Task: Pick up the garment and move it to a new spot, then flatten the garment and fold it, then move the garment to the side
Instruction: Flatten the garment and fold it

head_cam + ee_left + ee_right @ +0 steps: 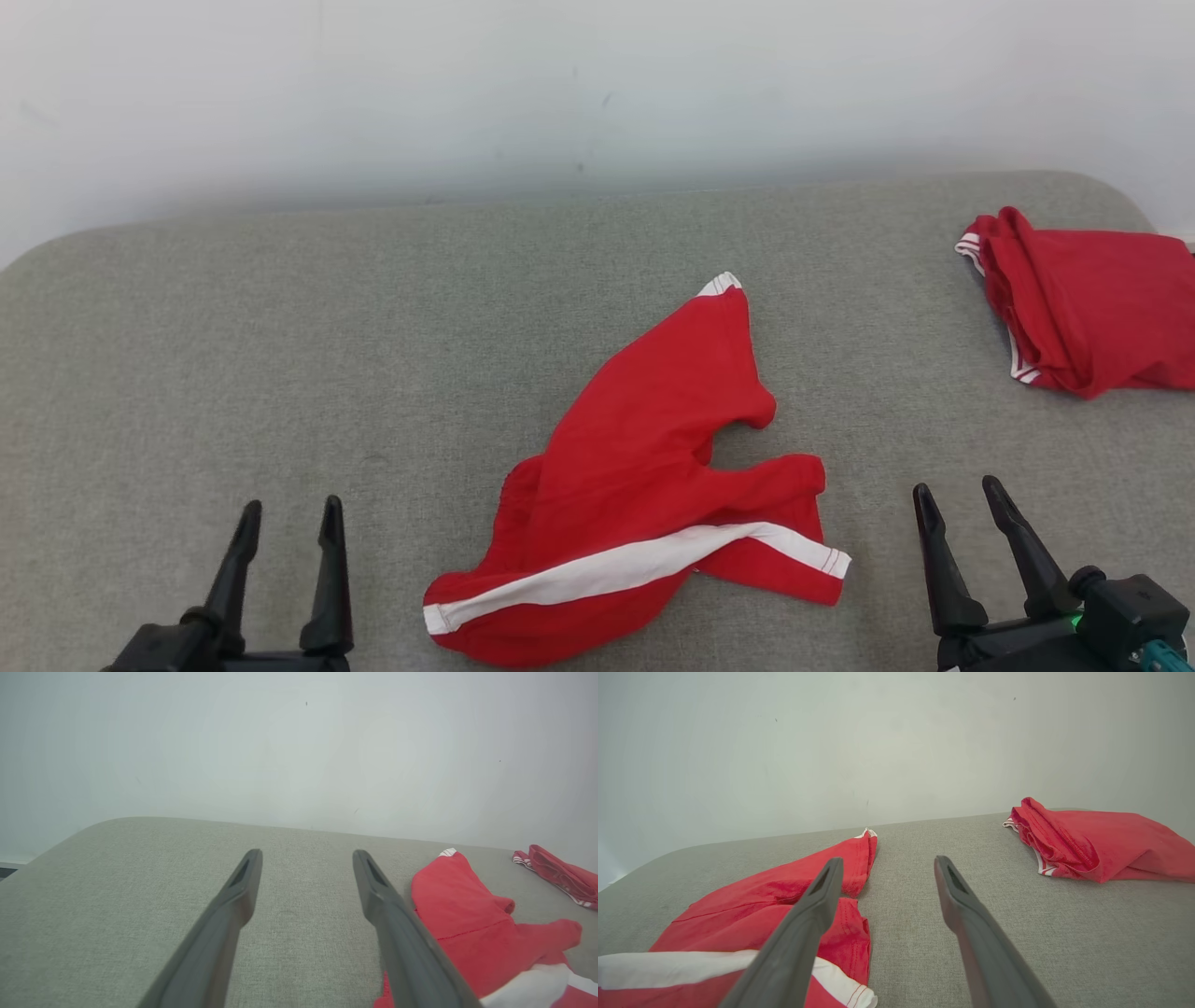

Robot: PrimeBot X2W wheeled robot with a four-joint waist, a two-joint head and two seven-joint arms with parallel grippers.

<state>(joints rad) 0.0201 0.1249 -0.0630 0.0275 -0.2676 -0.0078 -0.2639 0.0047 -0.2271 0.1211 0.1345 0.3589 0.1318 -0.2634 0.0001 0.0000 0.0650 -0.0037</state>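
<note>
My left claw (291, 504) sits at seven o'clock in the head view, fingers spread wide and holding nothing. My right claw (957, 485) at five o'clock is likewise released and empty. Between them, from six o'clock up to the centre, the red garment (644, 467) lies crumpled on the grey padded surface (280, 327). Its white stripe runs along the near side and a white-trimmed tip points toward twelve. A second red garment (1092, 308) lies bunched at two o'clock, near the rounded far-right corner and well apart from the first. From nine to eleven o'clock the padding runs open out to its rounded left corner. The far edge meets a pale wall (467, 93) at twelve.
</note>
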